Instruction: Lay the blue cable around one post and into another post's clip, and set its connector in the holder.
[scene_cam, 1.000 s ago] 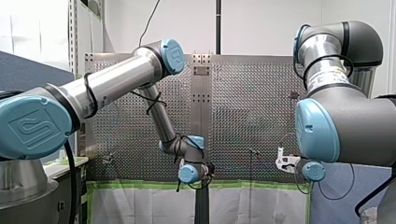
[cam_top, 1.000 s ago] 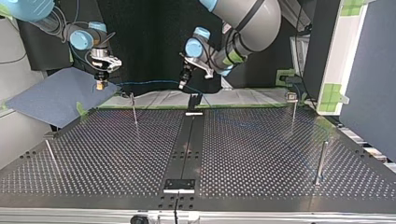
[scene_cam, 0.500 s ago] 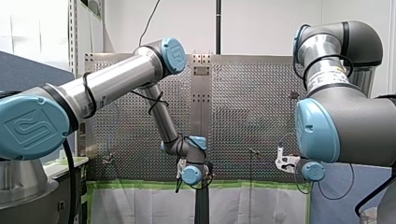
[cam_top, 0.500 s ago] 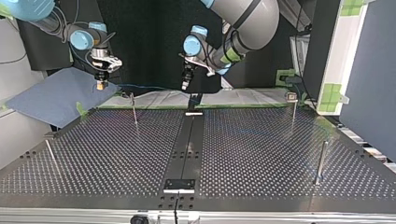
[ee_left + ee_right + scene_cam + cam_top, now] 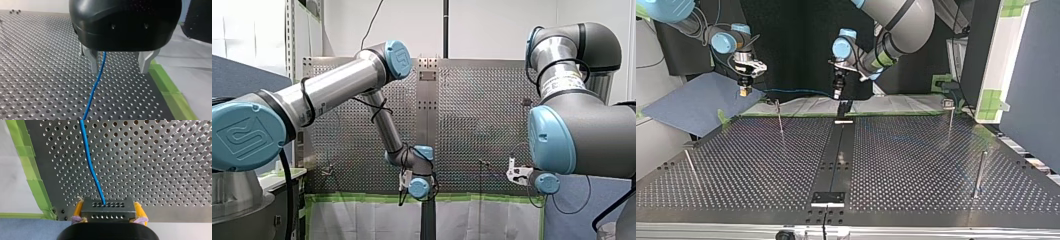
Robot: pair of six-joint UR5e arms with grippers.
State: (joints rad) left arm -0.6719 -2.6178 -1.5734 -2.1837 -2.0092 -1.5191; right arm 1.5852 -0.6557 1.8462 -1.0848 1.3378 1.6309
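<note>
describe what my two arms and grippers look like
Both arms are silver tubes with grey joints and light blue caps, black cables running along them. My left arm shows an embossed logo on its caps; my right arm carries a white label band. My left gripper has a black rounded housing and bare metal fingers; my right gripper has yellow pads.

Logged perforated metal table (image 5: 736, 170) across the lower top view. Noted a dark strip (image 5: 836, 160) down mid-frame, with a small plate (image 5: 827, 197) at bottom centre and a black block (image 5: 844, 107) at upper centre. Counted four upright posts: thin post (image 5: 780, 117) upper left, leaning post (image 5: 690, 167) far left, capped post (image 5: 949, 117) upper right, thicker post (image 5: 978, 172) at right. Marked green tape (image 5: 722, 118) along the far edge.
</note>
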